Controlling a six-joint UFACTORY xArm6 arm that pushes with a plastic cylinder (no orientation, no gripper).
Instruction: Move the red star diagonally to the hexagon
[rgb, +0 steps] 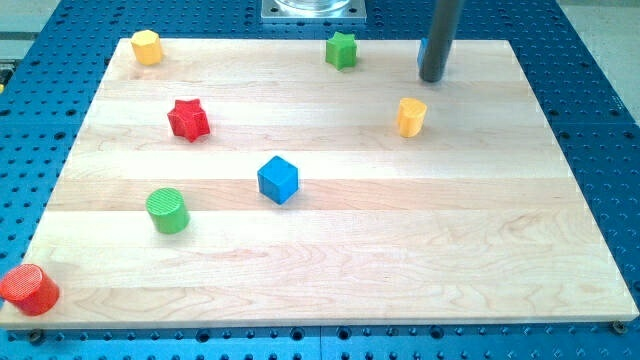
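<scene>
Wooden board (330, 270) holds red star (188, 119) — my tip (432, 78) well apart.

place: looks like a robotics lab bench
base: blue perforated metal table (590, 110) with a grid of holes
surface: pale wooden board (400, 230) laid on top
mount: grey metal plate (312, 10) at the view's top

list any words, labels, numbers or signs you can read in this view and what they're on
None: no text, number or sign is readable anywhere in this view.
The red star, the yellow hexagon, the other blocks and the wooden board all look plain.
My tip and its rod carry no visible marking.
</scene>
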